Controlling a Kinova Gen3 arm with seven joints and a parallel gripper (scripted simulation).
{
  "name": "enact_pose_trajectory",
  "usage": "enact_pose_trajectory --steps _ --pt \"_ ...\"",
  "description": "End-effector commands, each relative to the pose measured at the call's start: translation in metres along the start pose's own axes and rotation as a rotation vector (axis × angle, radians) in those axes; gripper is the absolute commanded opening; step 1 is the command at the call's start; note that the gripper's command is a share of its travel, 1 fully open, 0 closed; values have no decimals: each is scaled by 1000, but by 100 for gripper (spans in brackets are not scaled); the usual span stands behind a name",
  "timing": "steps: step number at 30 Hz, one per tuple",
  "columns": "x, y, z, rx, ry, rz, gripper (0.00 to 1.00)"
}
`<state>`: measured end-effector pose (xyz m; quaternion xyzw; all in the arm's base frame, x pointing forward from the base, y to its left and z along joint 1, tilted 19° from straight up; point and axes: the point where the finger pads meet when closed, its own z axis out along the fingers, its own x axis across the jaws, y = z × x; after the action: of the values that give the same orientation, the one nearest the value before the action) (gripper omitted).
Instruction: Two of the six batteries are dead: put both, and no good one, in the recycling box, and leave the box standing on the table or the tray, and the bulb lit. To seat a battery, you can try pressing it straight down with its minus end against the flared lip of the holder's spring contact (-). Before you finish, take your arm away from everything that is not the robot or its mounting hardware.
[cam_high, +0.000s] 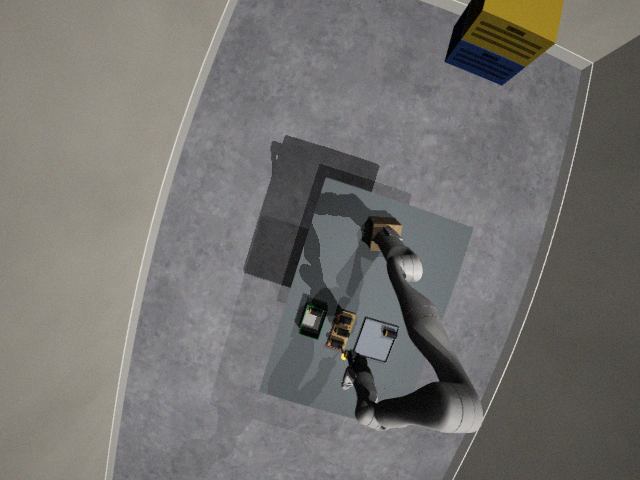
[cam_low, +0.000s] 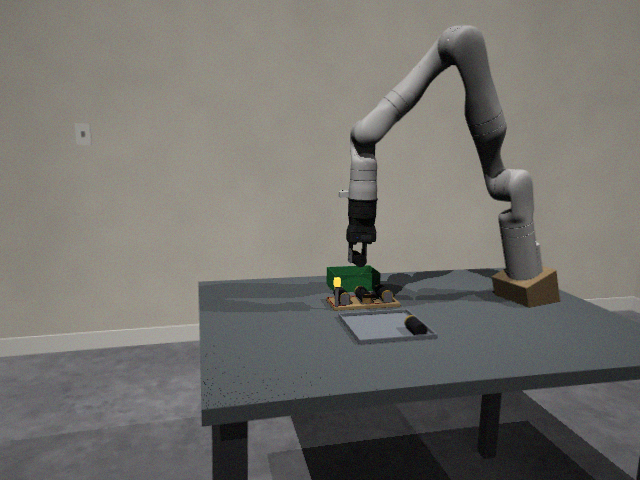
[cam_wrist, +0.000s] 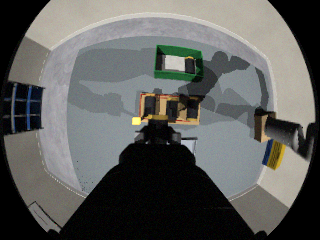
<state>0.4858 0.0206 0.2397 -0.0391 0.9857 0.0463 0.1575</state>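
Note:
My gripper (cam_low: 357, 256) (cam_high: 352, 361) (cam_wrist: 157, 131) is shut on a dark battery (cam_low: 358, 261). It holds the battery in the air above the bulb end of the holder, between the holder and the tray. The wooden holder (cam_low: 361, 306) (cam_high: 351, 317) (cam_wrist: 146, 103) carries dark batteries, and its yellow bulb (cam_low: 337, 282) (cam_high: 343, 355) (cam_wrist: 136, 120) is lit. The green recycling box (cam_low: 343, 279) (cam_high: 301, 323) (cam_wrist: 160, 60) stands upright on the table behind the holder. In the wrist view a dark battery (cam_wrist: 191, 66) lies in it. One battery (cam_low: 415, 324) (cam_high: 389, 332) lies on the grey tray (cam_low: 372, 325) (cam_high: 369, 345).
The arm's base stands on a wooden block (cam_low: 527, 290) (cam_high: 387, 224) at the table's far right. The grey table (cam_low: 284, 361) (cam_high: 439, 268) runs on well in front of the tray. A yellow and blue cabinet (cam_high: 506, 36) (cam_wrist: 274, 154) stands off the table.

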Motion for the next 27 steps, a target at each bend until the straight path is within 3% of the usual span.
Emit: enact_pose_trajectory --steps 1,4,19,27 --pt "3 -23 -2 6 -2 23 57" --pt "3 -28 -2 6 -2 23 57" --pt "16 -106 -2 6 -2 23 57" --pt "21 -134 -2 6 -2 23 57"
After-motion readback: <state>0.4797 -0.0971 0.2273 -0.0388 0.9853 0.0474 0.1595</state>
